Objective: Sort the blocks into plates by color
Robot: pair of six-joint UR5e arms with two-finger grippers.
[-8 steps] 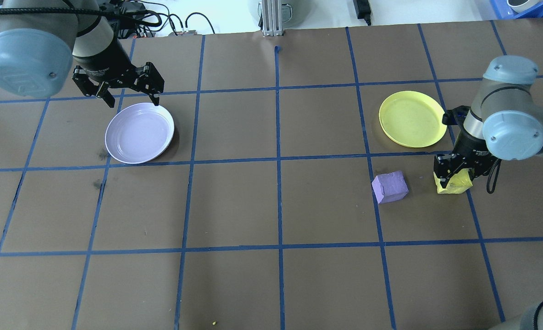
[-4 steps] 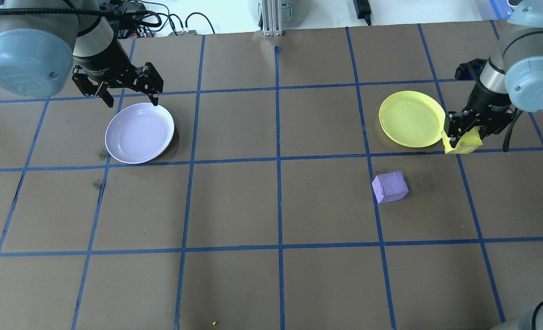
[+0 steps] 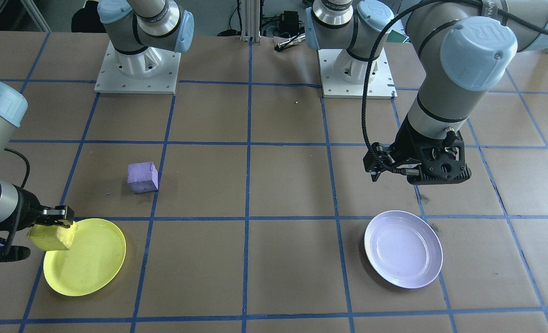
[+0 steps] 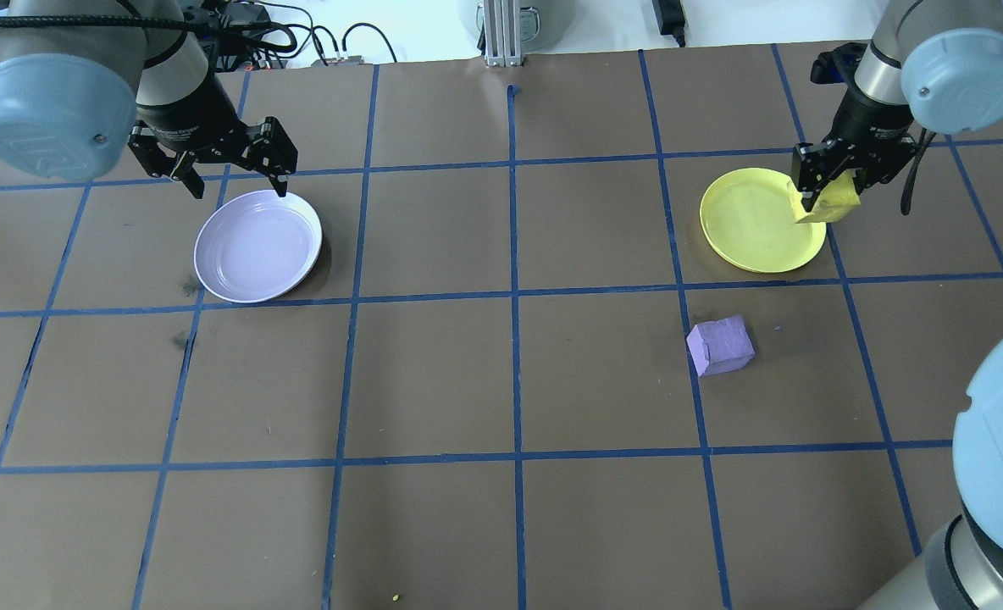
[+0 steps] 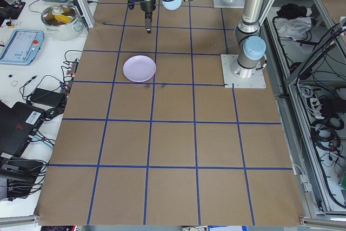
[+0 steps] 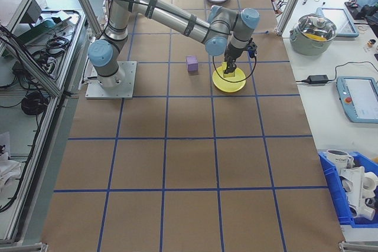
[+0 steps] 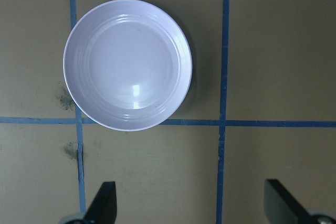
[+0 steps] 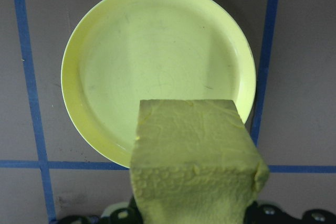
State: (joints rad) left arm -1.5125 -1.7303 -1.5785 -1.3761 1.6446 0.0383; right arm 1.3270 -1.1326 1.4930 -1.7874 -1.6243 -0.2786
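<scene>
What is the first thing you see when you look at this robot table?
The bright yellow block stands out first: the right gripper holds it in the air over the edge of the yellow plate. A purple block sits alone on the brown table nearby. Far on the other side, the open left gripper hangs beside an empty lavender plate.

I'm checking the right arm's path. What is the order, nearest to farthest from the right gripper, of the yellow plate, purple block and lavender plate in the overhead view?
From the right gripper, which holds the yellow block:
1. Yellow plate, just under and beside it.
2. Purple block, nearer the robot, on the table.
3. Lavender plate, far across on the left side.
</scene>
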